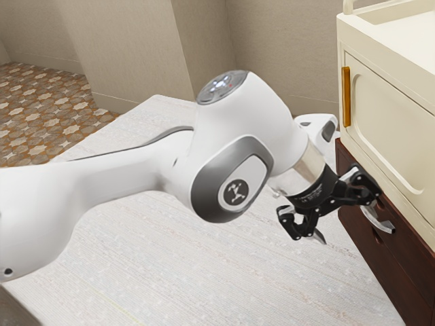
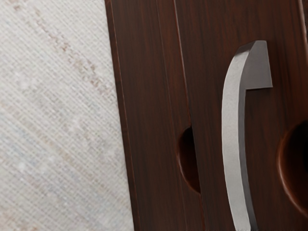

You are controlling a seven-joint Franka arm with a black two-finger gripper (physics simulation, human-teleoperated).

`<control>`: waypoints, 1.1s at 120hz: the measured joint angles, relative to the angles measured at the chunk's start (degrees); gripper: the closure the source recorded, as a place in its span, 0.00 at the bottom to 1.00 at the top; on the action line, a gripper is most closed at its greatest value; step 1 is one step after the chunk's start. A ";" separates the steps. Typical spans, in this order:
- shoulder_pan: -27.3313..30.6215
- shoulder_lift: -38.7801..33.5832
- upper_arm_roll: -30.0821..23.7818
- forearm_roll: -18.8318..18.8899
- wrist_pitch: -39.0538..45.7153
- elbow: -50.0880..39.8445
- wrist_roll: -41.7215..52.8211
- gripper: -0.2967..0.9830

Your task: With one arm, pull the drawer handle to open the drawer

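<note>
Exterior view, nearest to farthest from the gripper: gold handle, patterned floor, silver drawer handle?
1. Silver drawer handle, on the dark wood, by the gripper
2. Gold handle, on the cream cabinet above
3. Patterned floor, at the exterior view's left

Plain beige walls (image 1: 122, 47) stand behind the surface (image 1: 136, 258), folding at upright corners, with a thin line running low along them. Past the surface's edge toward the exterior view's left, the floor (image 1: 47, 102) carries a busy pattern in brown, orange and cream. The surface is whitish, finely streaked and flecked with brown. At the exterior view's right stands a cream cabinet (image 1: 384, 54) with a raised rim, a round-cornered panel and an upright amber strip (image 1: 346, 95). The light is soft.
</note>
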 joint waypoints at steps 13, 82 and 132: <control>-0.26 0.12 0.00 -0.04 0.44 0.00 0.10 0.23; -0.49 0.76 -0.01 -0.13 1.58 -0.64 0.19 0.34; -0.67 0.64 2.42 0.15 1.15 -1.12 0.96 0.38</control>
